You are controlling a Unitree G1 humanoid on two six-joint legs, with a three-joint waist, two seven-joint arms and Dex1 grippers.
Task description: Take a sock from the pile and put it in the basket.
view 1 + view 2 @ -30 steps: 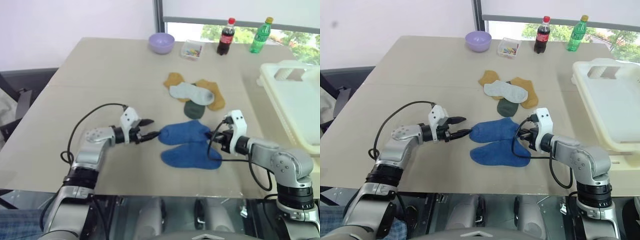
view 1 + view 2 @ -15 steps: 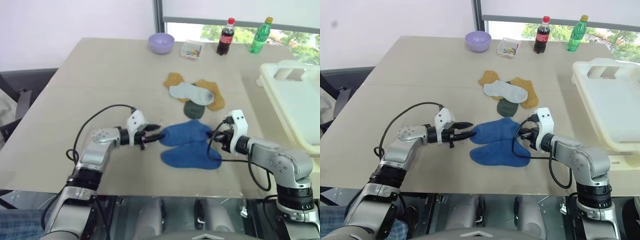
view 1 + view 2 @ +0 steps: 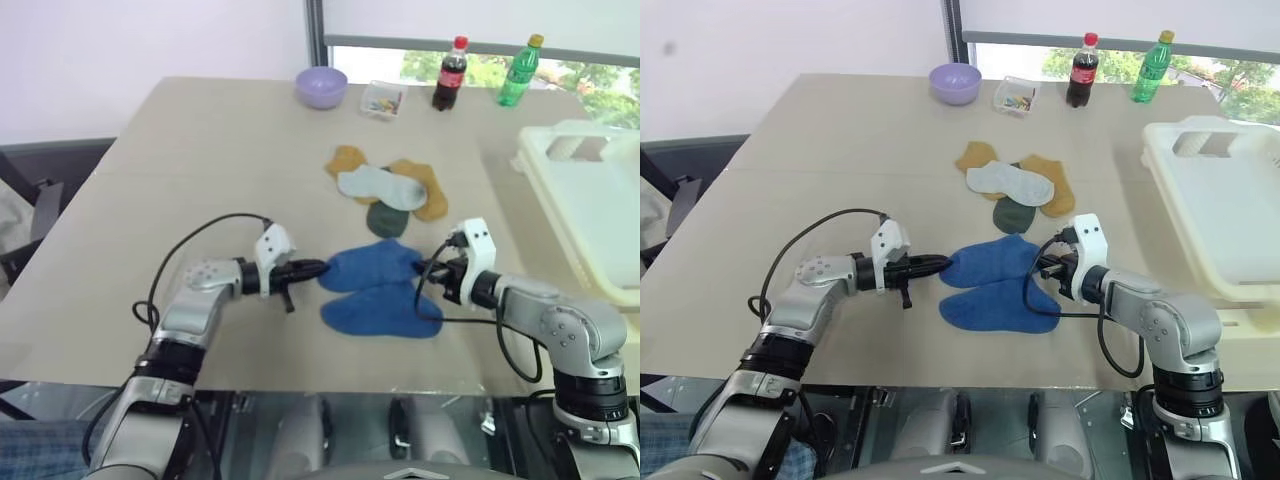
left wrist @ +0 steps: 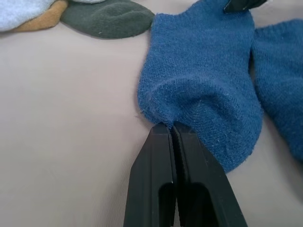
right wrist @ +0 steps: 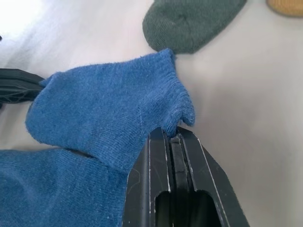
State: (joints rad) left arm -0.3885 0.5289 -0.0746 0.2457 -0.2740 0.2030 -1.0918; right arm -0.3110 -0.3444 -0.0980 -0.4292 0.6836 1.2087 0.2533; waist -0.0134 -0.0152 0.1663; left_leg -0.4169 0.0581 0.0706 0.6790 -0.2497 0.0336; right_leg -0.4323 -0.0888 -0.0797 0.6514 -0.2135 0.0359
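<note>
1. Sock (image 3: pixel 372 266) lies at frame centre, on the table (image 3: pixel 200 160).
2. L gripper (image 3: pixel 318 268) pinches sock's left end.
3. R gripper (image 3: pixel 428 270) clamps its right edge.
4. Basket (image 3: pixel 590 210) at right edge.

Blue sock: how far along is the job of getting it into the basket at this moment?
Done: the sock lies apart from the pile, and both grippers are on it. The left gripper is shut on one end, the right gripper on the other.
In hand: a two-ended grip, with the sock flat on the table.
Left: lifting it, carrying it to the basket and letting go.
</note>
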